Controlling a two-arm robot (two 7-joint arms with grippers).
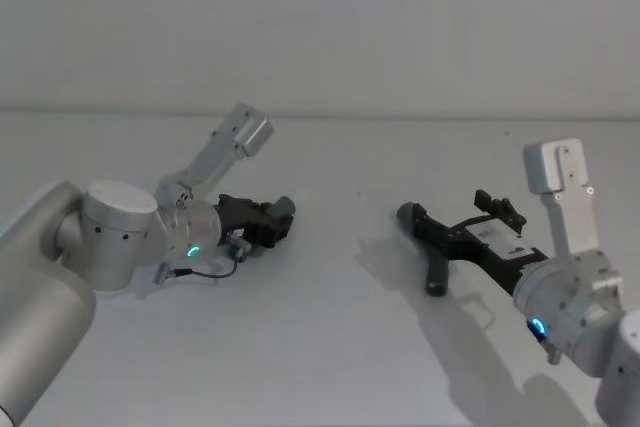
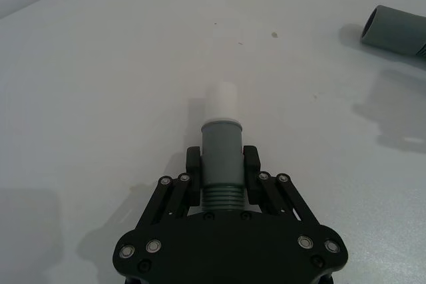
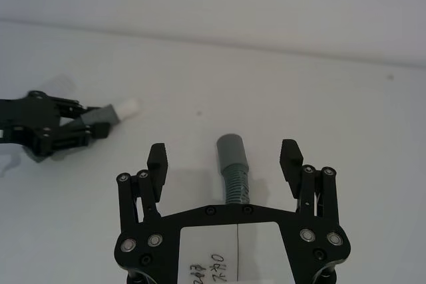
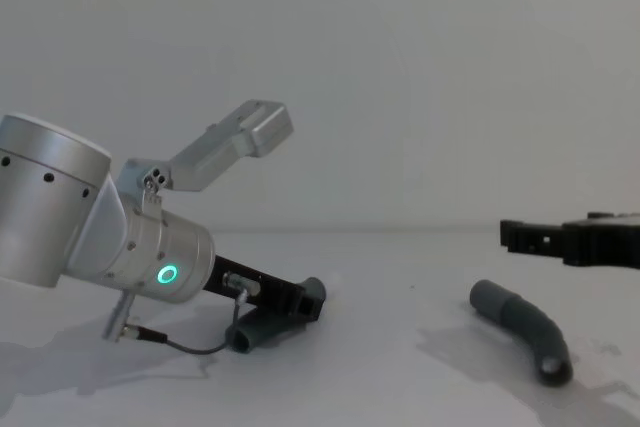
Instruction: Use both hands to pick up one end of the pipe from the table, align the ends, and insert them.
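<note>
Left wrist (image 4: 150,247): is being held low at about 9 o'clock on the bench (image 1: 320,347), with its green ring light (image 4: 167,274) being shown lit.
Left claw (image 2: 221,157): is being clenched on the spigot piece (image 2: 221,141), with one finger pressed on each side of the grey tube just ahead of its ribbed section.
Spigot piece: is being held low over the bench, its whitish tip (image 2: 221,101) being pointed toward 3 o'clock.
Right claw (image 3: 225,157): is being held released, fingers spread wide, at about 3 o'clock above the socket piece (image 4: 520,325).
Socket piece: is being left lying on the bench beneath the spread fingers, untouched by them, its collar (image 1: 408,213) being turned toward about 10 o'clock.
</note>
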